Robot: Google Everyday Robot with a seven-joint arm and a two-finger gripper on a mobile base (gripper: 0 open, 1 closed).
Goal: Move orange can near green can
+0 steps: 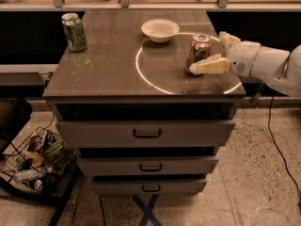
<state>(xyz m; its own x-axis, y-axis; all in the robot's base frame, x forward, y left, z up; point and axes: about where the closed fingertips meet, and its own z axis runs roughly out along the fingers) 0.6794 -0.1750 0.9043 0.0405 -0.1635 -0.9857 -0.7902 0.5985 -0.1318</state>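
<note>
Filling most of the view is a grey-brown desk [108, 72] with three drawers [147, 133] stacked beneath its top, each with a dark handle. Reaching in from the right edge is a white robot arm [270, 65], held level just above the desk's right side. On the speckled floor at lower left sits a wire basket [33, 168] of mixed litter. A thin white ring [137, 67] is marked on the right half of the desk top. A white bowl [160, 29] rests at the back, on the ring's far edge. The green can [74, 32] stands upright about midway along the left edge, well apart from everything else. The orange can [198, 51] stands upright inside the ring, toward its right. The gripper [207, 52] is at this can, its two pale fingers [211, 65] spread apart: one lies across the can's lower front, the other points behind its right side.
</note>
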